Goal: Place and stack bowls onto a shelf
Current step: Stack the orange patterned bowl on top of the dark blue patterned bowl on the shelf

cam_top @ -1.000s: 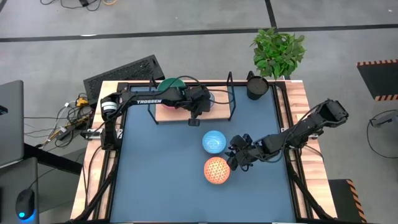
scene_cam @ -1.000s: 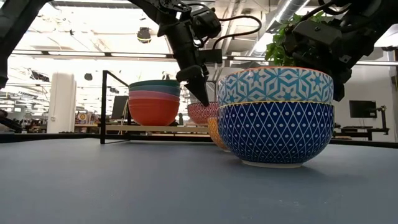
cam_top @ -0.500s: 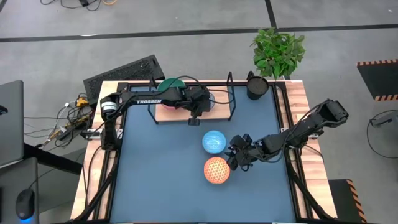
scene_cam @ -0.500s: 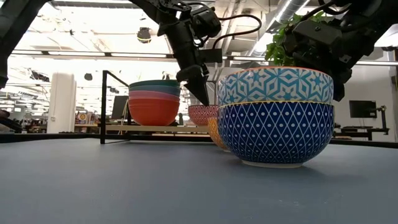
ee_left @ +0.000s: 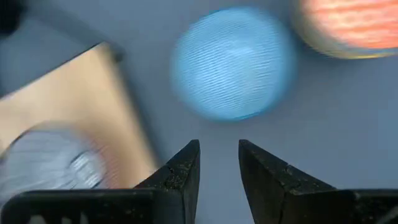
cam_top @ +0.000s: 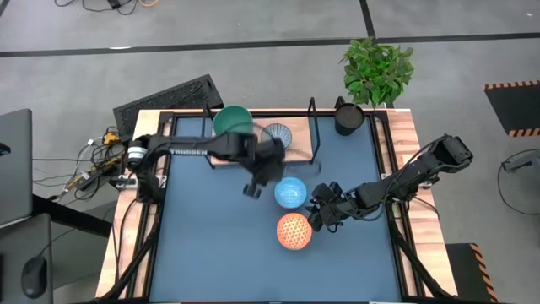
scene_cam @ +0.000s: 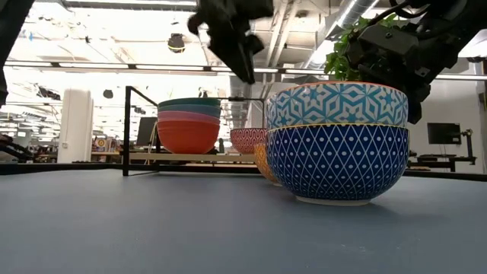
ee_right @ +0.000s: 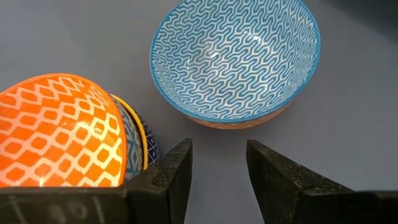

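Hovering left jaws [ee_left: 217,163] open, empty, blue bowl [ee_left: 233,62] just ahead; right jaws [ee_right: 217,165] open.

White lettering runs along the upper link of the left arm [cam_top: 190,152] as it reaches over the far left part of the table; it appears to spell TROSSEN (motion blur leaves it only partly legible). No other text, label, number or sign can be read in any view.

Orange-latticed bowl [ee_right: 59,130], blue-squiggled bowl [ee_right: 236,59]
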{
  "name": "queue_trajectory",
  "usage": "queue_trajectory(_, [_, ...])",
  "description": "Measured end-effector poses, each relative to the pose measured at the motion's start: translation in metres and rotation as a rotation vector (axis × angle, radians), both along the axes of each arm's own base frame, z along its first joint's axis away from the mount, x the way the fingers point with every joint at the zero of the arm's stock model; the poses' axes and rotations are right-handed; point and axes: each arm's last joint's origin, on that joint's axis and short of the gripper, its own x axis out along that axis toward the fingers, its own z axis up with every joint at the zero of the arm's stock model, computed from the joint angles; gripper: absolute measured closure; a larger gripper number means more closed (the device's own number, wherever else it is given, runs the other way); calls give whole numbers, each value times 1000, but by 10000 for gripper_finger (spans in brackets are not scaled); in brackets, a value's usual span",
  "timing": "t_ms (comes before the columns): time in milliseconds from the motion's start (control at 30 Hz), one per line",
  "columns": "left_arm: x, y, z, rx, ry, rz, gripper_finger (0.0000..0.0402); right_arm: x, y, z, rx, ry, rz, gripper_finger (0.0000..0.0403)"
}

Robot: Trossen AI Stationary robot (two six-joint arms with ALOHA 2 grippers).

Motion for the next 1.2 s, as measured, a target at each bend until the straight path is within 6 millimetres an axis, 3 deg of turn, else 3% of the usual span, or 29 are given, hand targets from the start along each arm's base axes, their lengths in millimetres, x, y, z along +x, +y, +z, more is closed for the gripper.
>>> queue_trajectory(300, [-1,-94,0,-18,-23,-206,306,0,0,0,2,-2,-1,226])
queue_trajectory(533, [9,-139,-12,50,-102,-341,303,0,0,0,18,-6,-16,226])
queue_trajectory(1200, [29,-182,-68,110,-71,-546,237,-4,10,-1,17,-1,21,226])
